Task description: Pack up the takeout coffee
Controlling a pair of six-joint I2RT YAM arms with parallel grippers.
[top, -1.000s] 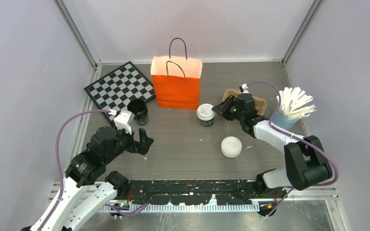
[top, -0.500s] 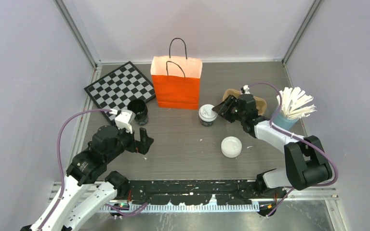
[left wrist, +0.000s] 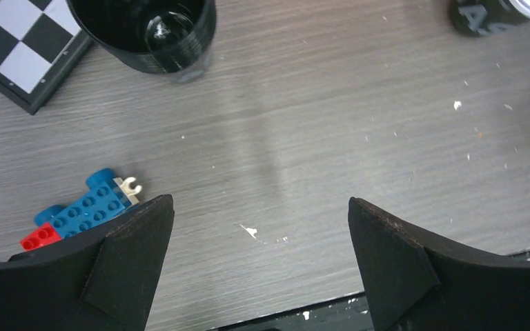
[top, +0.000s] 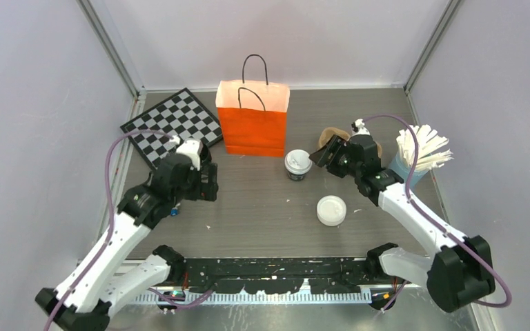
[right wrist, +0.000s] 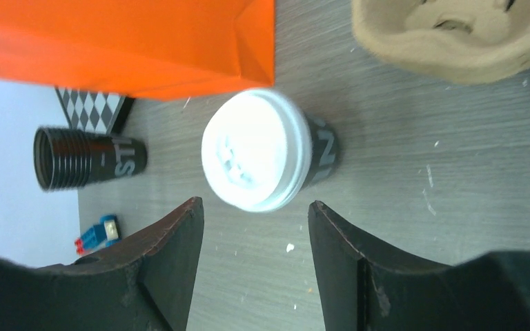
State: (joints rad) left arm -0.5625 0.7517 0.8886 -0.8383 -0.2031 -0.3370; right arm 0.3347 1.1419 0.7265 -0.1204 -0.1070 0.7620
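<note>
The takeout coffee (top: 297,164), a small dark cup with a white sip lid, stands upright on the table just right of the orange bag (top: 253,121). My right gripper (top: 322,154) is at its right side, open. In the right wrist view the cup (right wrist: 259,152) sits just beyond the fingertips of the right gripper (right wrist: 255,207), not between them, with the bag (right wrist: 124,41) behind it. My left gripper (top: 207,187) hangs wide open over bare table (left wrist: 261,201), holding nothing, well to the left of the cup.
A black lidless cup (left wrist: 145,31) stands by the chessboard (top: 169,124). A loose white lid (top: 331,210) lies near the front. A cardboard carrier (right wrist: 455,34) and a blue cup of stirrers (top: 421,155) sit at the right. Toy bricks (left wrist: 83,210) lie under the left arm.
My right gripper's jaws have spread apart and it has drawn slightly back from the coffee. The left arm has moved slightly forward, toward the black cup.
</note>
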